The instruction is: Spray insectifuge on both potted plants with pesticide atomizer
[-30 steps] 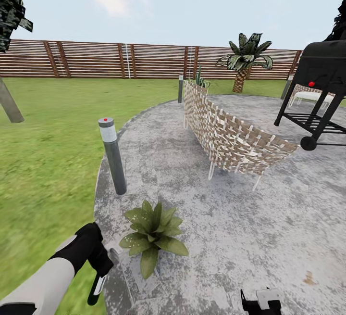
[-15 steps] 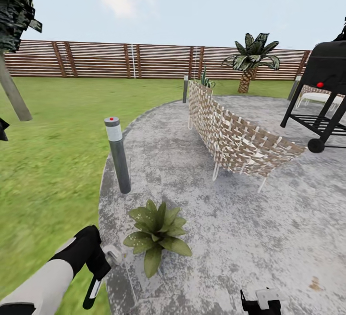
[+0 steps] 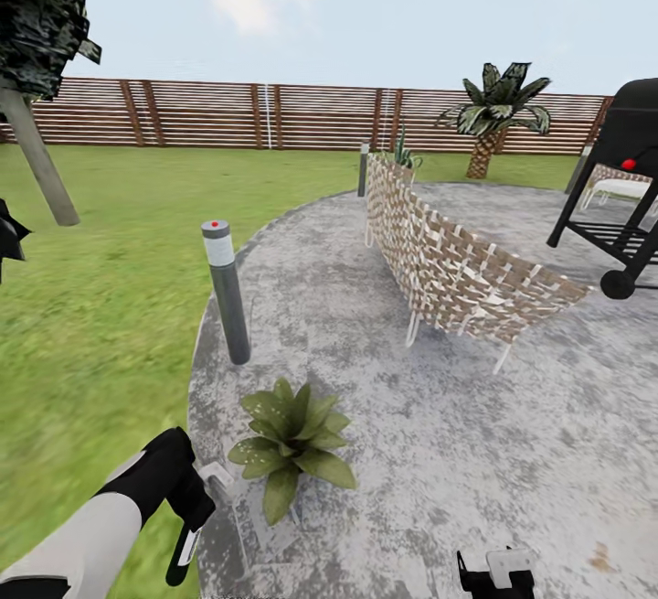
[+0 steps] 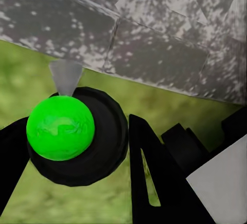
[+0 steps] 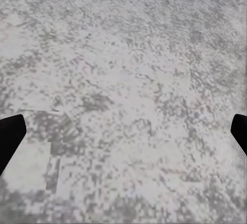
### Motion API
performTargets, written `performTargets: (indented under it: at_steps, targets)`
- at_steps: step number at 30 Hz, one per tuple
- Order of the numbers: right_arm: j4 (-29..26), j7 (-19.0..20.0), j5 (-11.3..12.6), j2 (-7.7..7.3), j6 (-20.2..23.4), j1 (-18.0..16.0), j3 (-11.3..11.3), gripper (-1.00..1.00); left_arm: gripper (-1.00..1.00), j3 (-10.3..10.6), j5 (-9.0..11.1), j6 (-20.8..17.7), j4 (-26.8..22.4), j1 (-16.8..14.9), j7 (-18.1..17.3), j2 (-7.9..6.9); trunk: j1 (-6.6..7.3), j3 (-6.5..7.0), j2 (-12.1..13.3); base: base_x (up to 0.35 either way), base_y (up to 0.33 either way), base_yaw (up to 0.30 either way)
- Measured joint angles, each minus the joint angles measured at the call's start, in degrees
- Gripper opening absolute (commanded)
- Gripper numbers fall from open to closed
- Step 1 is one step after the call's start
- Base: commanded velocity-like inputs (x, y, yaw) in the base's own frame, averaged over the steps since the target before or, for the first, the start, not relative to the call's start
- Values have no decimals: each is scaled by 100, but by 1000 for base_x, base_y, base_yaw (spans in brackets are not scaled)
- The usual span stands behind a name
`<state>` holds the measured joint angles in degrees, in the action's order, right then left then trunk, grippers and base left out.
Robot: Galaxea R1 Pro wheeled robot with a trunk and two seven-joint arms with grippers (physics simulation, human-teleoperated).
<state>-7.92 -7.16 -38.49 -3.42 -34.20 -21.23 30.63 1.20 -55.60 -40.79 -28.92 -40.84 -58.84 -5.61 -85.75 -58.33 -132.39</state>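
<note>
The pesticide atomizer [image 3: 187, 546] hangs in my left gripper [image 3: 189, 512] at the patio's edge, its dark bottle with a white label pointing down and its pale grey spray head [image 3: 217, 478] turned toward a potted plant [image 3: 291, 439]. That plant, a low rosette of broad green leaves, sits on the grey stone just right of the gripper. In the left wrist view the atomizer [image 4: 67, 131] is a bright green round inside a dark ring between the black fingers [image 4: 154, 183]. My right gripper [image 5: 123, 131] hangs open over bare stone, low in the head view [image 3: 498, 573].
A grey bollard lamp [image 3: 227, 293] stands at the patio rim behind the plant. A woven bench [image 3: 457, 261] crosses the patio's middle, with a black grill [image 3: 621, 187] at the right. Lawn [image 3: 91, 325] lies to the left, and the wooden fence [image 3: 228, 114] and a palm [image 3: 498, 114] stand at the back.
The whole picture has shifted right, so the camera has turned left. My left gripper still holds the atomizer beside the plant, and my right gripper stays the same.
</note>
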Motion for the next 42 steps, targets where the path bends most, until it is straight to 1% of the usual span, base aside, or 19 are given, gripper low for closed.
performTargets:
  at_steps: [10,14,18,28,31,36,39,42]
  targets:
    - [7,4,0,0,0,0,0,100,-100,-8,3,0,-8,0,0,0,0,0,0,-57,-273,269]
    - [7,5,-1,0,-1,1,0,100,-100,-15,3,0,-6,-1,2,1,0,0,0,2,-273,57]
    - [1,0,8,0,0,1,0,100,-100,-16,3,0,-26,-3,3,0,1,0,0,78,-273,77]
    - [1,0,0,0,0,0,0,100,-100,-13,3,0,-34,-3,35,0,1,0,0,128,-260,267]
    - [0,0,11,0,0,0,0,100,-100,-2,3,-1,-34,-2,35,8,-2,0,0,-115,-237,170]
    - [0,2,16,-7,-5,1,9,100,-100,22,-10,0,52,0,33,-8,0,0,0,-53,-54,16]
    - [-7,2,15,-9,-8,1,10,100,-100,25,-13,14,238,51,45,-41,0,0,0,-1,-1,0]
    - [-8,2,17,-9,-4,1,9,100,-100,22,-17,16,277,104,151,-67,0,0,0,0,0,0]
